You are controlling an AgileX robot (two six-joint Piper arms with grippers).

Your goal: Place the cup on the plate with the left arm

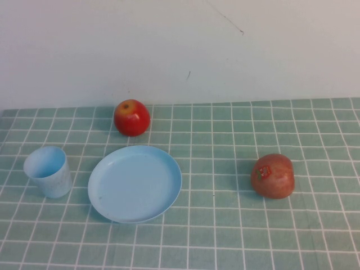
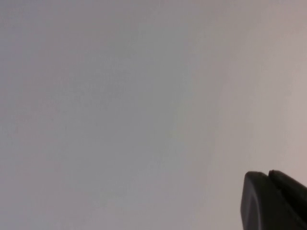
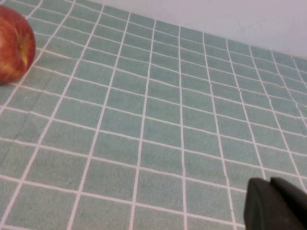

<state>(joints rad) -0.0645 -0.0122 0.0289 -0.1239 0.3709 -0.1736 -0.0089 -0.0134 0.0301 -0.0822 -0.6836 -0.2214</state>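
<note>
The light blue cup (image 1: 49, 171) stands upright on the checked cloth at the left. The round light blue plate (image 1: 135, 183) lies just right of it, a small gap between them, with nothing on it. Neither arm shows in the high view. My left gripper (image 2: 267, 173) shows only as black fingertips pressed together, facing a blank pale wall; no cup or plate is in its view. My right gripper (image 3: 269, 181) also shows black fingertips pressed together, empty, above the green checked cloth.
A red apple (image 1: 132, 117) sits behind the plate near the wall. A second reddish apple with a sticker (image 1: 273, 176) lies at the right. An apple (image 3: 12, 43) shows at the edge of the right wrist view. The green checked cloth (image 1: 225, 225) covers the table.
</note>
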